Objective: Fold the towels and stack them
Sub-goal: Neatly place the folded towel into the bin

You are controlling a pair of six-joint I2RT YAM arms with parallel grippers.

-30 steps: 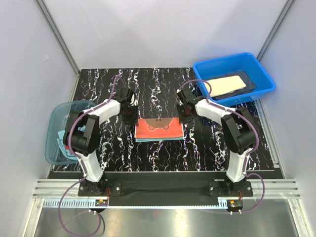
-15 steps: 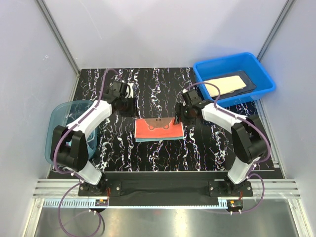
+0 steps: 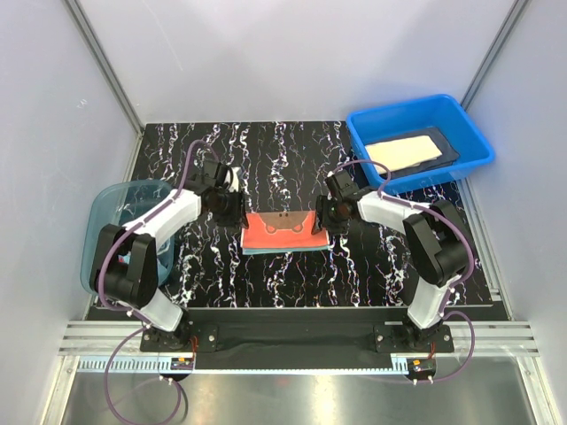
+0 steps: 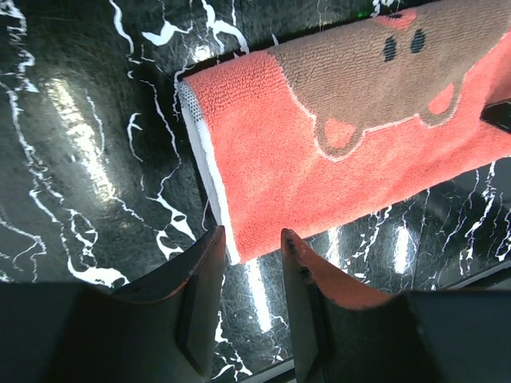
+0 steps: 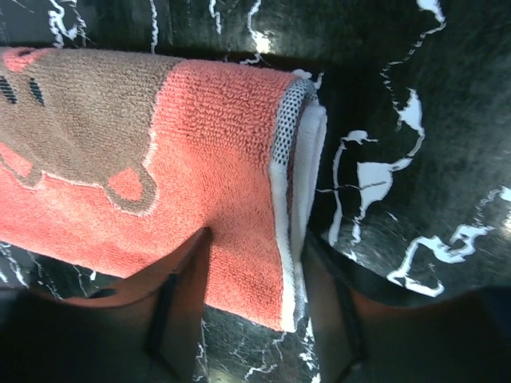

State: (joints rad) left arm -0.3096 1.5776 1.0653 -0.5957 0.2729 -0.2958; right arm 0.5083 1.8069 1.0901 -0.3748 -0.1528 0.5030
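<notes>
Red terry, folded into a neat rectangle, lies at the middle of the black, white-veined counter (image 3: 266, 159). This red towel (image 3: 285, 230) sits between the two arms, with the left pincer (image 3: 237, 211) at its left edge and the right pincer (image 3: 322, 215) at its right edge. From above, a thin teal sliver peeks out along the towel's near side and a brown figure shows on its top, but the arms' own bodies hide how the jaws stand. The wrist cameras settle that. In the left wrist view the left pincer (image 4: 251, 239) is moderately wide. Its two dark fingers (image 4: 200, 303) are apart, bare counter shows between them, and the towel's near corner just reaches the gap; nothing is clamped. The same view shows a white band down the folded edge and two dark oval dots on the brown figure. In the right wrist view the right pincer (image 5: 255, 239) also stands apart, straddling the towel's other end, where stacked layers and a black-dotted white strip show at the fold; the cloth lies flat, not pinched. Only the overhead view takes in the rest. A blue bin (image 3: 469, 142) at the far right holds a pale yellow towel (image 3: 403, 152) laid on a dark slate towel (image 3: 448, 150). A translucent teal tub (image 3: 106, 208) sits at the counter's left edge, partly covered by the left arm.
</notes>
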